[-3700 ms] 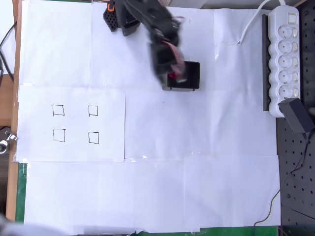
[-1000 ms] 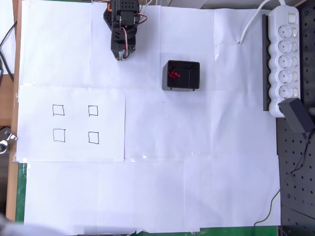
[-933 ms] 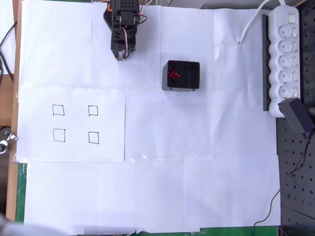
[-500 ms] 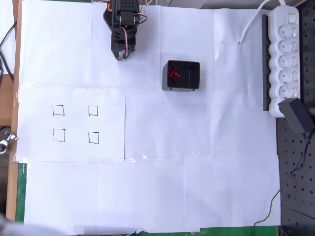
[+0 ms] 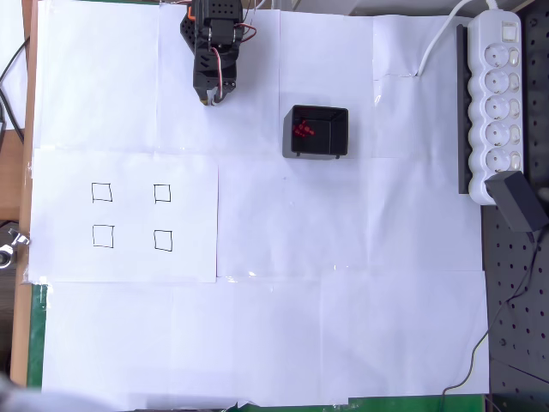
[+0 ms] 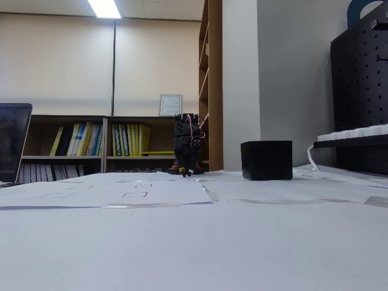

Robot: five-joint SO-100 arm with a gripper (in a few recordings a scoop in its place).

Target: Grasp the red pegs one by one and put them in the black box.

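Overhead view: red pegs (image 5: 302, 130) clustered inside the black box (image 5: 330, 142).
The folded arm's jaws (image 5: 211, 100) lie left of the box, well apart (openness unclear); the task looks finished.

One black box (image 5: 316, 131) stands on the tabletop, with a small cluster of red pegs (image 5: 302, 130) inside it; they sit too close together to count. Left of the box are four drawn squares (image 5: 132, 215). Right of it are one power strip (image 5: 497, 103) and one black adapter (image 5: 517, 200).
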